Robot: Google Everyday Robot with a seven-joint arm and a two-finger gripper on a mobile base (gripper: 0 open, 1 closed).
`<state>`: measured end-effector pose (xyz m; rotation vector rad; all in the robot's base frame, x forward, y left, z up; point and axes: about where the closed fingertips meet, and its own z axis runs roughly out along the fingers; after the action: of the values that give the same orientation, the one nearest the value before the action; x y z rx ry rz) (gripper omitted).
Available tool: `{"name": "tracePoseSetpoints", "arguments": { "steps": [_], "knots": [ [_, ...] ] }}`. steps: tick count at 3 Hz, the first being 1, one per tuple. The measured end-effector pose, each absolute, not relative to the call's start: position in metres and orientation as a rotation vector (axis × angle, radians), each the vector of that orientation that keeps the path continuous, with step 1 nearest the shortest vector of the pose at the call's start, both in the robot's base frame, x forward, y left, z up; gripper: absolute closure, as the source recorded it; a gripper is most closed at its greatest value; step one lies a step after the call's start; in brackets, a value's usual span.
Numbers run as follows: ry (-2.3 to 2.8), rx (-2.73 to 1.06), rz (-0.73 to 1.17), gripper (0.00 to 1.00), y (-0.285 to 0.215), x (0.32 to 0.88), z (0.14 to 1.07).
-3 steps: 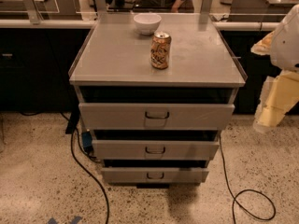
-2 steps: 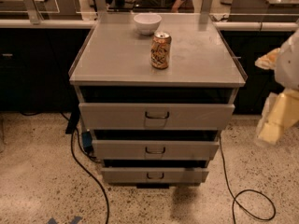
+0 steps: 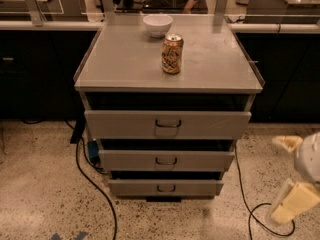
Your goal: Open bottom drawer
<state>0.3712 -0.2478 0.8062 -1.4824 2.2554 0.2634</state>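
We judge the bottom drawer (image 3: 135, 188) stiff, light; hook its handle (image 3: 166, 188). Gripper (image 3: 299, 184) hangs near right, well apart; it is fully open.

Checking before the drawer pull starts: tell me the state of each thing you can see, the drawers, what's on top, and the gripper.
bottom drawer: looks shut, its handle untouched.
middle drawer: looks shut.
top drawer: looks shut.
soda can: upright on the cabinet top.
white bowl: upright, behind the can.
gripper: low, right of the drawers, touching none.
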Motion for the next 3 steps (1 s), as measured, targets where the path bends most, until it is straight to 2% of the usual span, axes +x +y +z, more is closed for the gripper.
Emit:
{"name": "tracePoseSetpoints", "arguments": {
  "steps": [1, 3],
  "knots": [
    [2.295, -1.465, 0.357, 0.0, -0.242, 0.361, 0.721],
    [2.263, -1.489, 0.362, 0.0, -0.23, 0.372, 0.689]
  ]
}}
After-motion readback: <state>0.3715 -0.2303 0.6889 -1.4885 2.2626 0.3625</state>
